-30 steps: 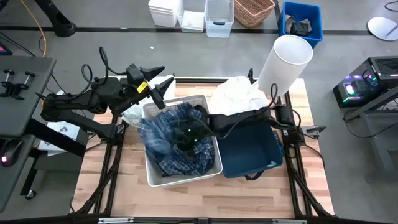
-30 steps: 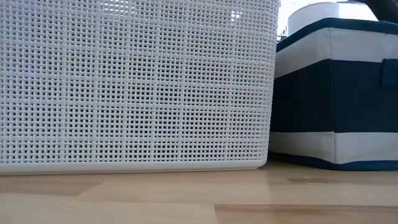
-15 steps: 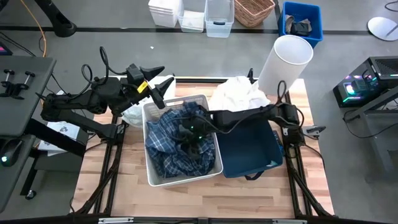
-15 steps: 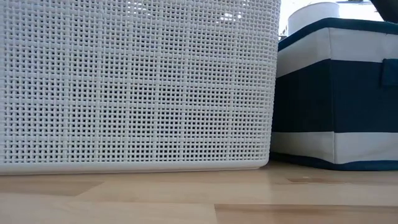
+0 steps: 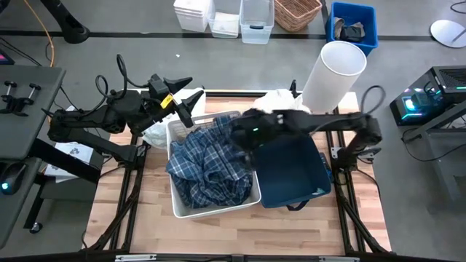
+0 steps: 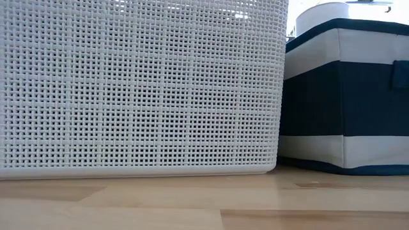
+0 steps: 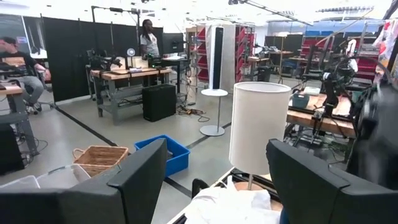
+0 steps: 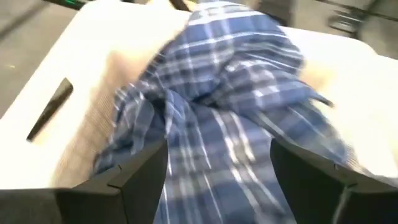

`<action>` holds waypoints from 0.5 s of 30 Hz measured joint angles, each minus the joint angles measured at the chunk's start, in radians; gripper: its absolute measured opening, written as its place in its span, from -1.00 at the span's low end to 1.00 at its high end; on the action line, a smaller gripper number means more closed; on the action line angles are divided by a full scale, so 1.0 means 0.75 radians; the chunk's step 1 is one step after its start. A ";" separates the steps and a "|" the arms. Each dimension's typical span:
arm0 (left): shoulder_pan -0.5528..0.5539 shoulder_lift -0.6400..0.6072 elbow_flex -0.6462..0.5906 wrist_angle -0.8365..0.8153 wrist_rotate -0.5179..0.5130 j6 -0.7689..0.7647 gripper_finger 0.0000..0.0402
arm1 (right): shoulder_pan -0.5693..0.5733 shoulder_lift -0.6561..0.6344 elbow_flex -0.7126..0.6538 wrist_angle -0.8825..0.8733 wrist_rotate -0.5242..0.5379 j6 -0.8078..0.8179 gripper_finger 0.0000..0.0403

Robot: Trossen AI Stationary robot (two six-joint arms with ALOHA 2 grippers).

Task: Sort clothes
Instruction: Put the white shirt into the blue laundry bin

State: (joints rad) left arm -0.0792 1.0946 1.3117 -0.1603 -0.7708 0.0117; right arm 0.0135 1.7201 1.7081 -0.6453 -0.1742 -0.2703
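Plaid shirt (image 5: 207,164) heaped in the white bin (image 5: 177,208); I judge I'm between picks.

My right gripper (image 5: 247,131) hangs over the bin's far right corner, beside the navy bin (image 5: 320,185), jaws wide with nothing between them in its wrist view. The shirt is crumpled, blue-and-white, in soft folds that fill the bin; white clothes (image 5: 280,105) lie behind the navy bin. Next I'd need to come down on a raised fold and close firmly. Left gripper (image 5: 191,102) waits by the far left corner, jaws wide.
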 joint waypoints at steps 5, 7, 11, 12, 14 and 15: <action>0.000 -0.001 -0.001 -0.044 0.005 -0.023 0.32 | -0.064 -0.136 -0.032 -0.236 0.153 0.057 0.39; 0.001 0.004 -0.001 -0.100 0.029 -0.076 0.32 | -0.104 -0.191 -0.096 -0.295 0.139 0.125 0.39; 0.001 0.022 -0.020 -0.185 0.179 -0.195 0.32 | -0.189 -0.343 -0.342 -0.309 0.149 0.211 0.39; 0.001 0.024 -0.037 -0.182 0.225 -0.218 0.32 | -0.211 -0.389 -0.415 -0.287 0.186 0.238 0.39; 0.000 0.039 -0.076 -0.150 0.290 -0.261 0.32 | -0.269 -0.484 -0.548 -0.223 0.311 0.341 0.39; 0.000 0.047 -0.103 -0.118 0.314 -0.285 0.32 | -0.304 -0.522 -0.608 -0.197 0.366 0.397 0.39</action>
State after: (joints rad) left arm -0.0792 1.1298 1.2343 -0.2489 -0.5351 -0.2022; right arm -0.2146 1.3289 1.2520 -0.7930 0.1001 0.0271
